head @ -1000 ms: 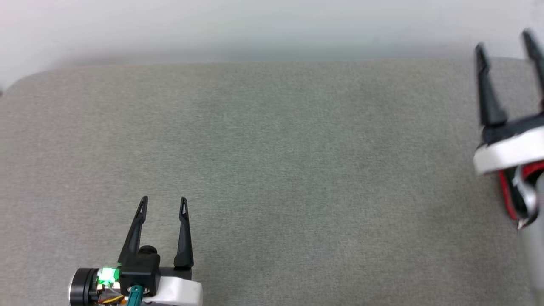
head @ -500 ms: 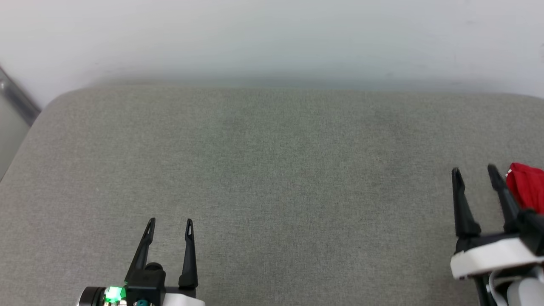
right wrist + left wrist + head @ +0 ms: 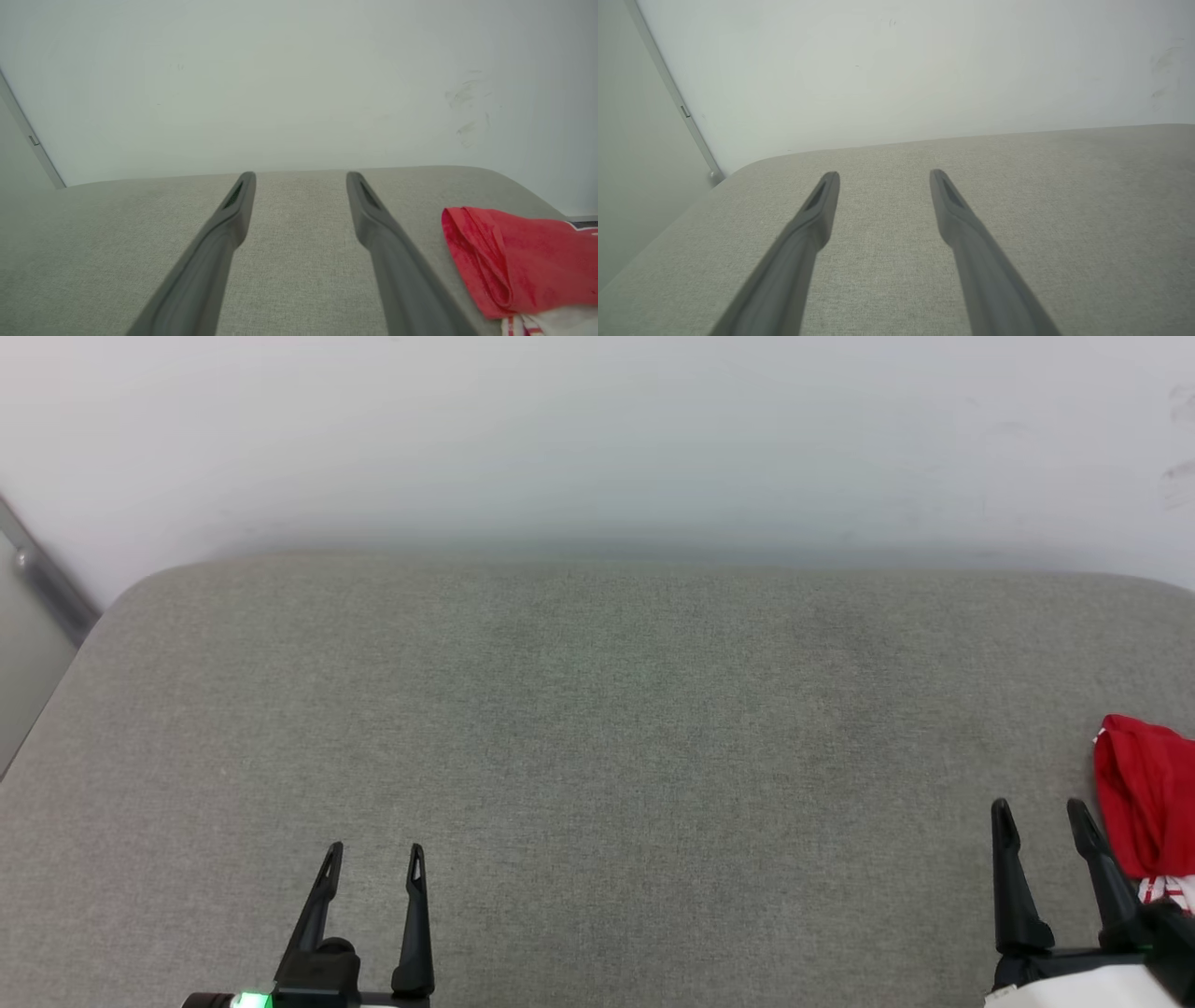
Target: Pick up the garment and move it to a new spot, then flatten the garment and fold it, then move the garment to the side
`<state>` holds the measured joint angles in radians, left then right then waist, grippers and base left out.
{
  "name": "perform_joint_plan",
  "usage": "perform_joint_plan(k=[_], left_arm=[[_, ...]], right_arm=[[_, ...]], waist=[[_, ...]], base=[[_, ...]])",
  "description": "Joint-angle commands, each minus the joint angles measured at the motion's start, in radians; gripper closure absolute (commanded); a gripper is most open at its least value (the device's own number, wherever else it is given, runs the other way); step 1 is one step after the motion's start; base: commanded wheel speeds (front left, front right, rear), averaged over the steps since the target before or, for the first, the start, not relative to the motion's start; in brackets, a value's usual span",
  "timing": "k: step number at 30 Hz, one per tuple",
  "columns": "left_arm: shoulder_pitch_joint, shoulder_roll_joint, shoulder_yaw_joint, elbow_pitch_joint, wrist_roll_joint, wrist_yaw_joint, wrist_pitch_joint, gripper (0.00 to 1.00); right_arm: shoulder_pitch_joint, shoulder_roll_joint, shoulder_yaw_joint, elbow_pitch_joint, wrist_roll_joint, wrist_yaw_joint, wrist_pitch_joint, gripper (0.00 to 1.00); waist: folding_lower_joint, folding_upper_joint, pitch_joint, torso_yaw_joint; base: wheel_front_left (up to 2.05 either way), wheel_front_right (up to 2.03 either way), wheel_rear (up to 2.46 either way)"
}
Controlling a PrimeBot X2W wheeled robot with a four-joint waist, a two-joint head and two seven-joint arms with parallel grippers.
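Note:
The garment point(image 3: 1146, 812) is a red folded bundle with a bit of white and striped trim, lying at the right edge of the grey padded surface; in the right wrist view the garment point(image 3: 523, 261) sits at the lower right. My right gripper point(image 3: 1042, 812) stands open just left of it, not touching, with nothing between its fingers point(image 3: 233, 219). My left gripper point(image 3: 375, 854) is open near the front left, its fingers point(image 3: 817, 210) bare over the fabric surface.
The grey fabric-covered surface point(image 3: 597, 737) spreads wide between the grippers, with rounded far corners. A pale wall point(image 3: 597, 439) runs close behind it. A metal strip point(image 3: 42, 579) slants down at the far left.
The head camera has tilted and turned, so the whole picture has shifted. My right gripper has come back from far right to low right, and the garment now shows beside it.

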<state>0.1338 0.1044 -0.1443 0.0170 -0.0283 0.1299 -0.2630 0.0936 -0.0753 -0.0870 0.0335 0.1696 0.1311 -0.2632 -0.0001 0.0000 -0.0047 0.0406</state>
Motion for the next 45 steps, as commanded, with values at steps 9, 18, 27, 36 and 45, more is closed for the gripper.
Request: perform_joint_plan(k=[9, 18, 27, 36, 45], left_arm=[[0.026, -0.016, 0.022, -0.019, -0.011, -0.023, -0.002, 0.00], [0.028, -0.025, 0.037, -0.019, -0.004, -0.039, -0.002, 0.00], [0.027, -0.021, 0.033, 0.018, -0.084, -0.049, 0.014, 1.00], [-0.009, -0.013, 0.048, 0.046, -0.285, -0.075, 0.049, 1.00], [-0.042, -0.009, 0.062, 0.074, -0.461, -0.100, 0.081, 1.00]], right_arm=[[0.073, 0.024, -0.016, -0.046, 0.024, -0.001, -0.002, 0.00], [0.078, 0.027, -0.005, -0.035, 0.022, -0.001, -0.002, 0.00], [0.068, 0.021, 0.003, 0.009, 0.090, 0.000, 0.015, 1.00], [0.032, 0.014, 0.007, 0.034, 0.266, 0.000, 0.054, 1.00], [0.001, 0.010, 0.010, 0.057, 0.422, 0.000, 0.089, 1.00]], waist=[[0.0001, 0.0000, -0.018, -0.003], [0.0001, 0.0000, -0.019, -0.007], [0.0001, 0.0000, -0.018, -0.008], [0.0001, 0.0000, -0.016, -0.010], [0.0001, 0.0000, -0.014, -0.012]], base=[[0.00, 0.00, 0.00], [0.00, 0.00, 0.00], [0.00, 0.00, 0.00], [0.00, 0.00, 0.00], [0.00, 0.00, 0.00]])
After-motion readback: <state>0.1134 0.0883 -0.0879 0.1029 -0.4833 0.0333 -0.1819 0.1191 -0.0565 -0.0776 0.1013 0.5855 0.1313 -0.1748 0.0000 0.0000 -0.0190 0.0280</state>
